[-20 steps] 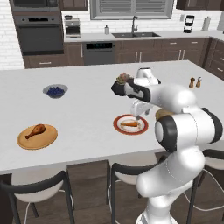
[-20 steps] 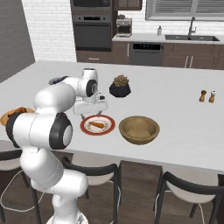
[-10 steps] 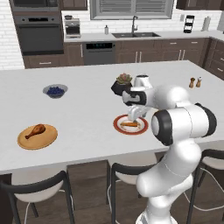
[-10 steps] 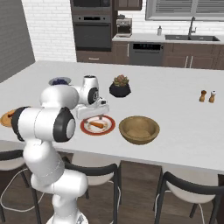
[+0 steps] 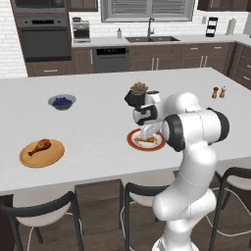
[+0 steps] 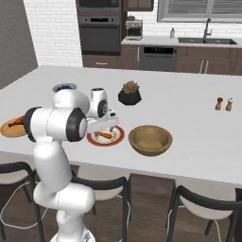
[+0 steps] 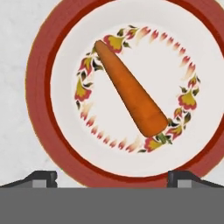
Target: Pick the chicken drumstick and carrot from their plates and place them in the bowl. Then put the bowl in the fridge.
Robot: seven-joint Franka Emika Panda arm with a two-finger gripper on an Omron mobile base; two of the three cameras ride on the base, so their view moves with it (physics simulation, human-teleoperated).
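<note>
The orange carrot (image 7: 131,94) lies slantwise on the cream plate with the red rim (image 7: 39,87), straight below my gripper (image 7: 113,180). The jaws stand open, one tip on each side of the plate's near edge, with nothing between them. From the base, the gripper (image 5: 147,131) hovers low over that plate (image 5: 133,142) and the carrot (image 6: 105,135). The wooden bowl (image 6: 150,139) sits just right of the plate (image 6: 118,138). The chicken drumstick (image 5: 40,146) rests on the wooden plate (image 5: 41,157) far to the left. The fridge is out of view.
A black pot with a succulent (image 5: 138,95) stands just behind the hand. A small bowl of blueberries (image 5: 62,102) sits back left, and salt and pepper shakers (image 5: 218,92) stand at the right. Stools (image 5: 44,215) line the island's near edge.
The hand has come down closer over the red-rimmed plate and the carrot. The jaws have stayed open, and nothing on the island has moved.
</note>
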